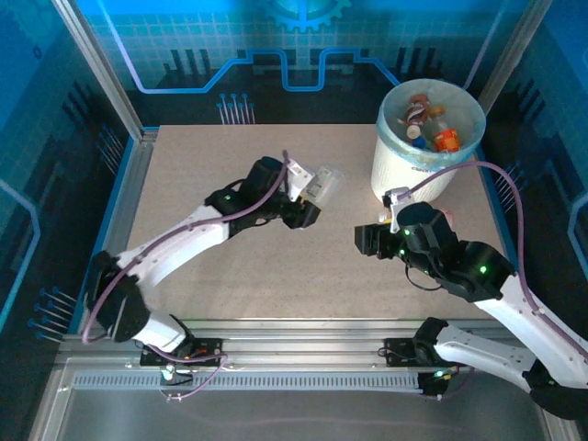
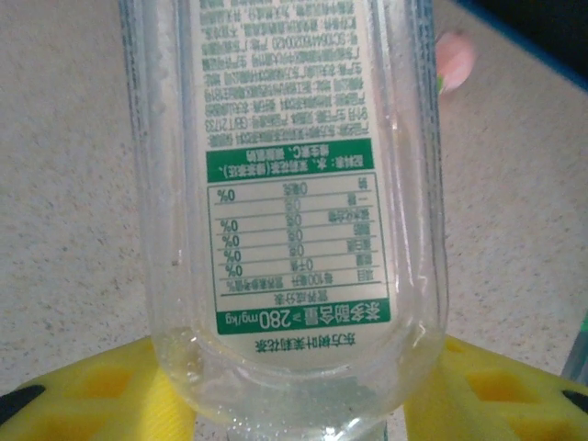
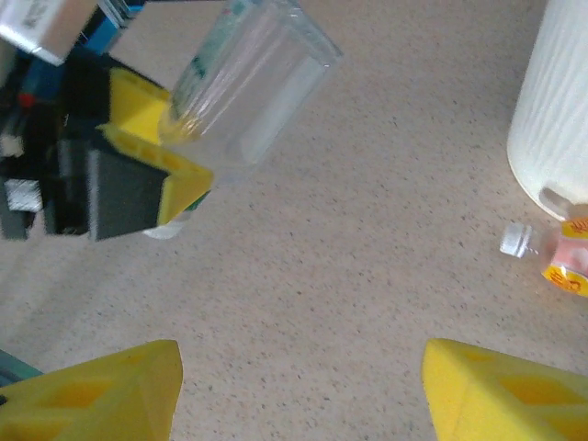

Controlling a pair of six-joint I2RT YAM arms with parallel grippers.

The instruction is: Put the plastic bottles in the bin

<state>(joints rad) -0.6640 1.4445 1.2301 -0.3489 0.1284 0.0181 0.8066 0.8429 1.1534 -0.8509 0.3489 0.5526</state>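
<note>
Pinched near 1 end in the left hand (image 1: 310, 199), centre of the top view: clear bottle (image 2: 294, 184) (a shallow bite). Could twist or slip out swinging toward the bin (image 1: 404, 165), upper right. Right hand (image 3: 299, 386) wide, empty.

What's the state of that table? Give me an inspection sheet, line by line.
surface: beige speckled table.
job's things: clear bottle tilted in the left gripper; bin holds several bottles; white-capped bottle lies beside the bin.
clutter: nothing seen.
grippers: left gripper shut on clear bottle; right gripper open, empty.
cables: purple cables run along both arms.
surroundings: blue printed walls, aluminium frame.
</note>
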